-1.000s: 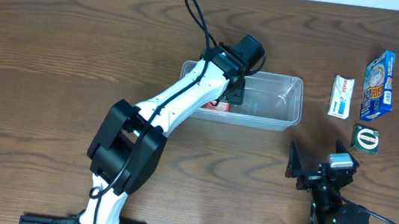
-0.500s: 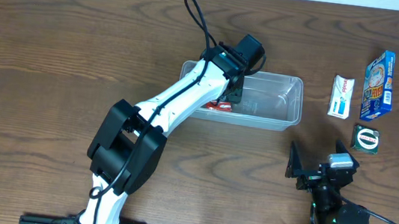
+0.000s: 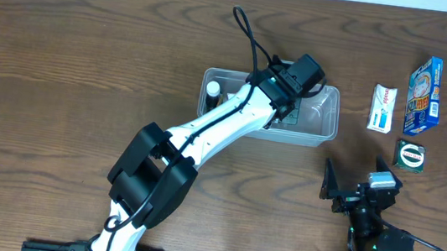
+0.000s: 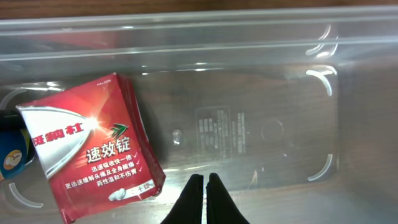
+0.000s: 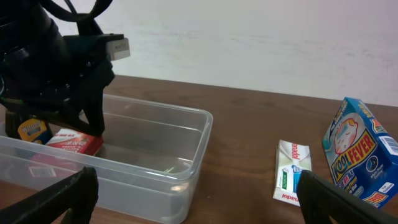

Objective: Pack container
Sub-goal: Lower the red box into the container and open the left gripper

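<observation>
The clear container (image 3: 326, 124) stands mid-table. Inside it lies a red box with white Chinese print (image 4: 93, 148), flat on the floor near the left end; the right wrist view shows this red box (image 5: 76, 142) too. My left gripper (image 3: 287, 116) reaches down into the container, right of the box. Its fingers (image 4: 206, 190) are shut with nothing between them, just clear of the box's corner. My right gripper (image 3: 358, 186) is held raised at the front right, open and empty, facing the container (image 5: 186, 118).
A white-capped bottle (image 3: 211, 103) and a blue-yellow item (image 5: 31, 131) sit at the container's left end. On the table to the right lie a white toothpaste box (image 3: 382, 107), a blue Koolfever box (image 3: 423, 95) and a small green pack (image 3: 410, 155).
My left gripper has shut and moved right along the container, leaving the red box lying inside. The bottle at the left end is now uncovered. The right arm has not moved.
</observation>
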Controlling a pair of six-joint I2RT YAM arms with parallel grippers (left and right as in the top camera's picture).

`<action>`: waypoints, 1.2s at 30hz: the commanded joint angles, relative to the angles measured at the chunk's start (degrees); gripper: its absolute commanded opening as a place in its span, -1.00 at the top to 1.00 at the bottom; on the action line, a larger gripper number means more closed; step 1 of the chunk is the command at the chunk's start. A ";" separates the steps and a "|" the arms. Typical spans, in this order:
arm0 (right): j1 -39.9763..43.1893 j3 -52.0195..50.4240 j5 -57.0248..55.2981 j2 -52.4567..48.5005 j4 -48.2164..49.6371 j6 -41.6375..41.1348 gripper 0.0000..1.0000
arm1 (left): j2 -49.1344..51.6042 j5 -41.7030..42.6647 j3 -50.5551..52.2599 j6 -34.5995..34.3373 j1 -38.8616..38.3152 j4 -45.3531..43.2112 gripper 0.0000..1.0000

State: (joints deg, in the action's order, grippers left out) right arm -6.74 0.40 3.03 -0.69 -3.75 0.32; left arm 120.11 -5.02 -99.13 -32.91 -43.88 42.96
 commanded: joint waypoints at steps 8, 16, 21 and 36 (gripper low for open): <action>1.09 -0.11 0.22 0.37 -0.17 0.59 -0.98 | 4.35 -2.97 -1.22 -3.56 0.74 -0.90 0.88; 1.09 -0.11 0.24 0.37 -0.17 0.59 -0.98 | 5.66 -2.95 -1.22 -1.64 1.68 -0.87 0.88; 1.09 -0.11 0.24 0.37 -0.17 0.59 -0.99 | 6.01 -2.97 -1.22 -1.62 2.67 -0.22 0.88; 1.09 -0.11 0.24 0.37 -0.17 0.59 -0.98 | 8.68 -3.02 -1.22 0.33 3.37 0.24 0.88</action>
State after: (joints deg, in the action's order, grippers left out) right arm -6.74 0.40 3.03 -0.69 -3.75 0.32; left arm 128.11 -6.87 -99.13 -33.82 -40.91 42.57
